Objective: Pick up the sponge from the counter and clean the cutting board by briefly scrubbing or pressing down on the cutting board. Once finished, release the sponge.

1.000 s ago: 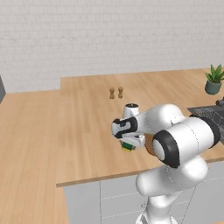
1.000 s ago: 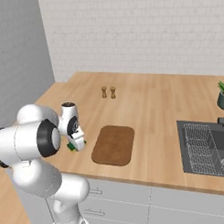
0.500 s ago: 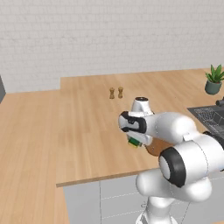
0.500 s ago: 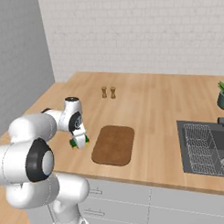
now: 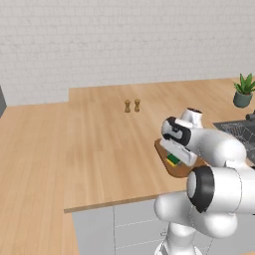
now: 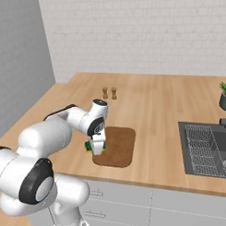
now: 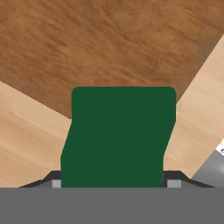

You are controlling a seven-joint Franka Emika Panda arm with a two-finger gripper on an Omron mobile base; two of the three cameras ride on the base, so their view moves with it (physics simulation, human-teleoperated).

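The sponge (image 7: 118,135) shows its dark green top between my fingers, with its yellow layer visible on the sponge (image 5: 173,160) from the left base. My gripper (image 6: 96,147) is shut on the sponge (image 6: 89,146) and hangs over the near left corner of the dark brown cutting board (image 6: 118,144). In the hand view the cutting board (image 7: 109,48) spreads across the top, and the light wood counter (image 7: 26,131) lies at both lower sides. The board (image 5: 179,169) is mostly hidden behind my arm in the left base view.
Two small shakers (image 6: 109,93) stand further back on the counter (image 6: 156,104). A sink with a wire rack (image 6: 206,148) lies at the right, and a potted plant (image 5: 243,90) stands behind it. The counter's front edge (image 5: 114,203) runs close to the board.
My gripper has carried the sponge rightward from the bare counter to above the board's near left corner. The arm has stretched out further.
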